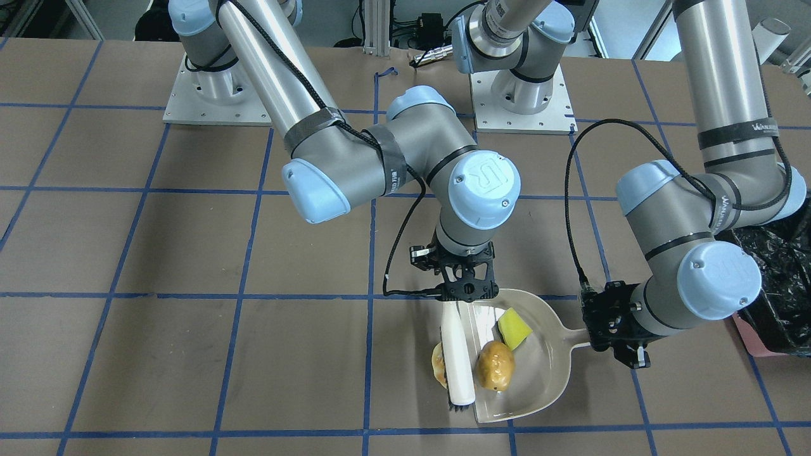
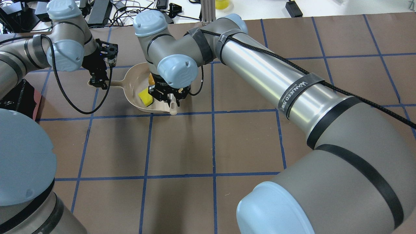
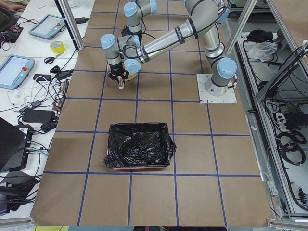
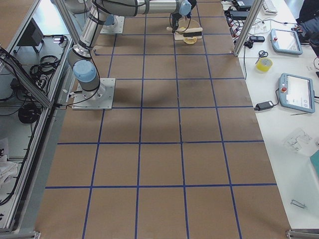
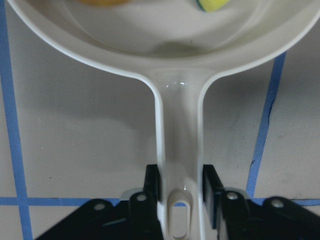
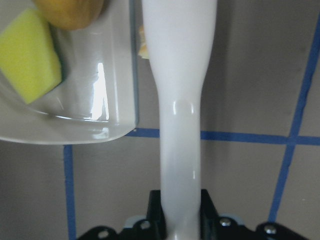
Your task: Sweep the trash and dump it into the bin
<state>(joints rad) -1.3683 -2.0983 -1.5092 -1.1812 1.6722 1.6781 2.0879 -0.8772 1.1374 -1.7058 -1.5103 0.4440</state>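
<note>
Sweeping judged unfinished | right gripper point(image 1: 466, 296) clamped on brush point(image 1: 457, 354) handle, left gripper point(image 5: 181, 185) on dustpan point(image 1: 548, 373) handle | lump point(image 1: 495, 366), wedge point(image 1: 513, 327) in dustpan ahead of left gripper; croissant point(image 1: 436, 367) outside, against brush beyond right gripper | bin point(image 1: 782, 278) behind left gripper | risk: croissant missed if brush is lifted.

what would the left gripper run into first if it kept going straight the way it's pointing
The dustpan bowl: the left gripper is shut on its handle and points straight at it. Beyond, likely the brush, though depth is unclear.
</note>
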